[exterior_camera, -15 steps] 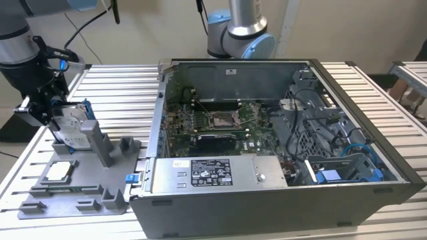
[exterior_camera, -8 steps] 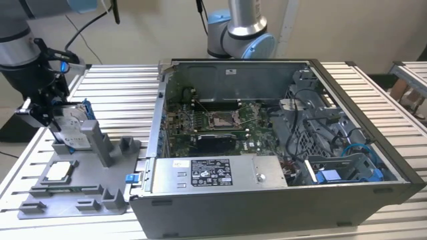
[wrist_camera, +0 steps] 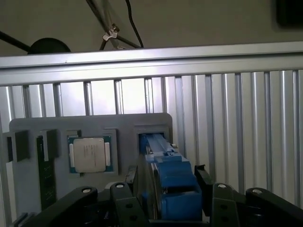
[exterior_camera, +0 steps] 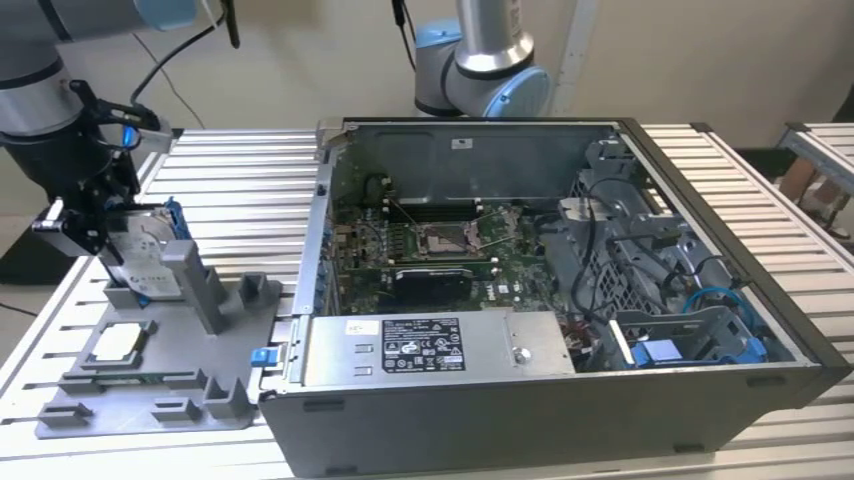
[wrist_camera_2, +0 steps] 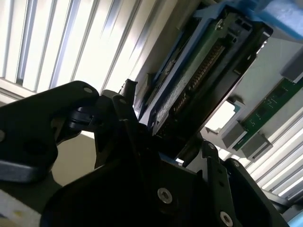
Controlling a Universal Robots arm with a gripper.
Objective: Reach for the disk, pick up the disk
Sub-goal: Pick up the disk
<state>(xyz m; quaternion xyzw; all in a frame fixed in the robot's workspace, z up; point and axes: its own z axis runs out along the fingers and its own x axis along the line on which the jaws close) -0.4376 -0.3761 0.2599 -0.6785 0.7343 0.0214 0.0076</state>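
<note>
The disk (exterior_camera: 150, 252), a silver drive with a white label in a blue bracket, stands on edge in a slot of the grey fixture (exterior_camera: 160, 405) at the exterior view's left. My gripper (exterior_camera: 114, 235) comes down over its top, with one finger on each side, shut on it. In the first wrist view the blue bracket (wrist_camera: 173, 187) fills the space between the black fingers (wrist_camera: 124, 201), and the disk's far end reaches the fixture slot. The second wrist view shows the disk's circuit-board side (wrist_camera_2: 199, 80) clamped between the fingers (wrist_camera_2: 125, 101).
A square silver chip (exterior_camera: 118, 340) (wrist_camera: 90, 153) lies in a fixture pocket beside the disk, and a memory stick (wrist_camera: 41, 172) sits further along. An open computer case (exterior_camera: 561, 300) stands on the slatted metal table (exterior_camera: 240, 180). A second arm's base (exterior_camera: 481, 70) rises behind it.
</note>
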